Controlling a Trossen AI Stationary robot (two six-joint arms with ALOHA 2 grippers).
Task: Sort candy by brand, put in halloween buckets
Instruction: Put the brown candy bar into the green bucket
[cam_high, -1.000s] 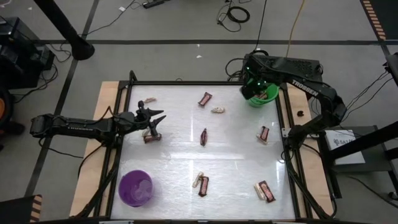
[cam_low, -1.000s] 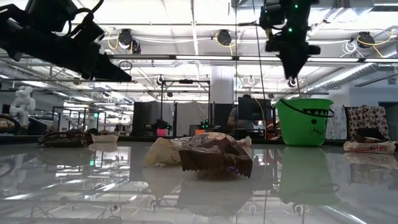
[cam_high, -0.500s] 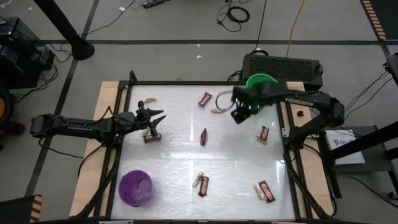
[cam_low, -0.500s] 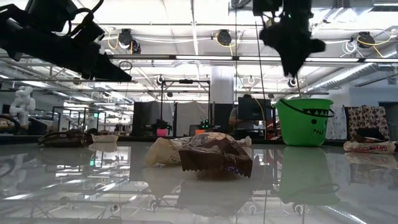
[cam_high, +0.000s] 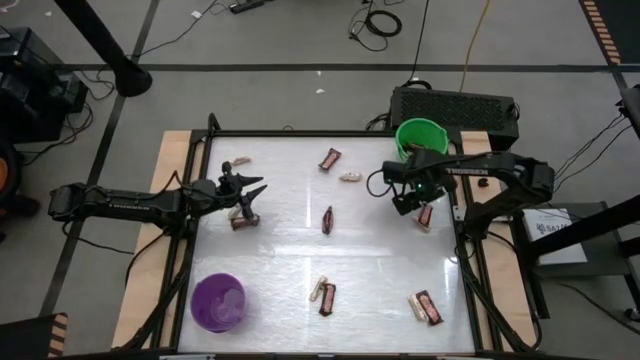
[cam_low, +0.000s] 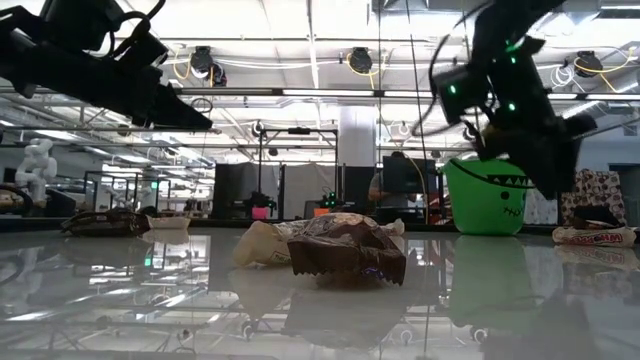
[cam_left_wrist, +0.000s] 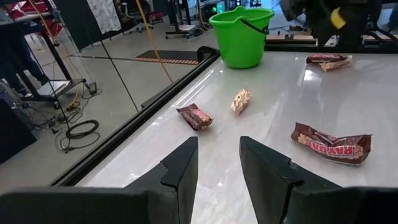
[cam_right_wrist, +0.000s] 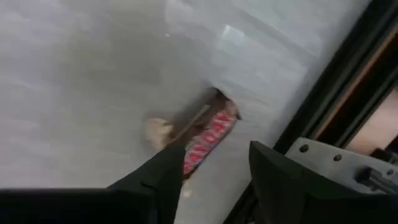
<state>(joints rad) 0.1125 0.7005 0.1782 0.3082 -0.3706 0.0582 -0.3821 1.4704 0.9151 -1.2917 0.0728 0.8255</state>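
Right gripper (cam_high: 407, 200), jaws apart and empty, hangs just beside a red bar (cam_high: 424, 215) near the green bucket (cam_high: 421, 136). Left gripper (cam_high: 250, 190), also apart, waits over another bar (cam_high: 240, 222). About ten bars lie unsorted; the purple bucket (cam_high: 218, 302) looks empty

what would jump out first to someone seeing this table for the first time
Probably the bright green bucket at the table's far right corner and the purple bucket at the near left. Next, the right gripper, open, above a red-brown candy bar by the right edge, with more candy scattered across the white tabletop.
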